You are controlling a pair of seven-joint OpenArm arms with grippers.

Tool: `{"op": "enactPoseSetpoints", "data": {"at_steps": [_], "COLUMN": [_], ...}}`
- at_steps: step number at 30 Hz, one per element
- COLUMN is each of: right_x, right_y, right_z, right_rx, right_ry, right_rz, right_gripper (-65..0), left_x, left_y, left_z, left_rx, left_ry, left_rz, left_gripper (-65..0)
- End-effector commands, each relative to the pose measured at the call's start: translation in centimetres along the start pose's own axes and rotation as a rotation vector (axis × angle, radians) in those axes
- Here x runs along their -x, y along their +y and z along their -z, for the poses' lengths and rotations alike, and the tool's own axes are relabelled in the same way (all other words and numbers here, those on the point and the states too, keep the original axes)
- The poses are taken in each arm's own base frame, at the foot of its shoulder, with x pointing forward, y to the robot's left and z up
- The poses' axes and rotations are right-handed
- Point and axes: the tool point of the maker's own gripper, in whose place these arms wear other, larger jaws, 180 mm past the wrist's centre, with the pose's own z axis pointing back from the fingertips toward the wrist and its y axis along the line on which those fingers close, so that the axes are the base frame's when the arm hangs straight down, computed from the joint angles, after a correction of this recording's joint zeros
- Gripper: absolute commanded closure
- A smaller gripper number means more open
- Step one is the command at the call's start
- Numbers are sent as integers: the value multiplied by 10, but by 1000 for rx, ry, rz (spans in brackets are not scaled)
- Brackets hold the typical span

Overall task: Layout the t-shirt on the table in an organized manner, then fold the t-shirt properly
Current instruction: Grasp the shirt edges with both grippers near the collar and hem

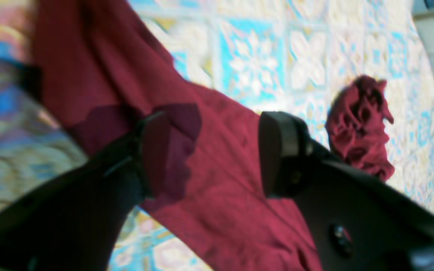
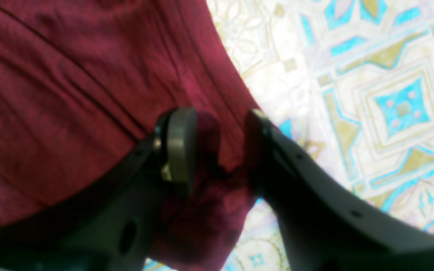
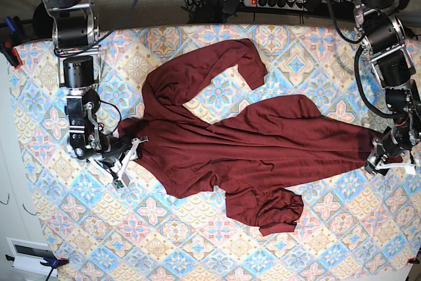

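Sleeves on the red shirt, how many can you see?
2. One sleeve curls toward the table's far edge; the other sleeve, bunched up, lies nearer the front.

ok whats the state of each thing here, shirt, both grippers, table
t-shirt: spread but rumpled, not folded, one sleeve curled near the top, cuff bunched near the front edge
left gripper: jaws apart, cloth lying between them, not pinched
right gripper: partly open over a bunched edge of the t-shirt
table: covered by a patterned cloth, t-shirt lying across its middle
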Motion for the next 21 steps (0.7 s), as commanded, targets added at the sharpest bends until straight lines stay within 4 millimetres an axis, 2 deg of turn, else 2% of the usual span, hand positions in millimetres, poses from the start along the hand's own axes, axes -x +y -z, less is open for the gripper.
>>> {"op": "enactPoseSetpoints", "data": {"at_steps": [1, 6, 8, 12, 17, 21], "right_x": [-23, -23, -16, -7, -13, -6], "right_y": [-8, -12, -15, -19, -48, -56], "right_z": [-8, -3, 1, 5, -11, -12], "right_rx": [11, 11, 11, 12, 49, 83], "right_ry": [-58, -102, -91, -74, -147, -121], "right_rz": [-2, 23, 41, 67, 191, 181], "right_gripper": [-211, -211, -211, -211, -211, -211], "left_x": [-22, -16, -13, -7, 0, 5], "left_y": [-7, -28, -32, -28, -21, -16], "left_z": [-9, -23, -29, -32, -31, -31], "left_rx": [22, 68, 76, 70, 59, 51], "left_ry": [-58, -103, -115, -108, -94, -85], "left_rz": [16, 116, 150, 166, 166, 166], "left_gripper": [-365, -365, -365, -365, -365, -365]}}
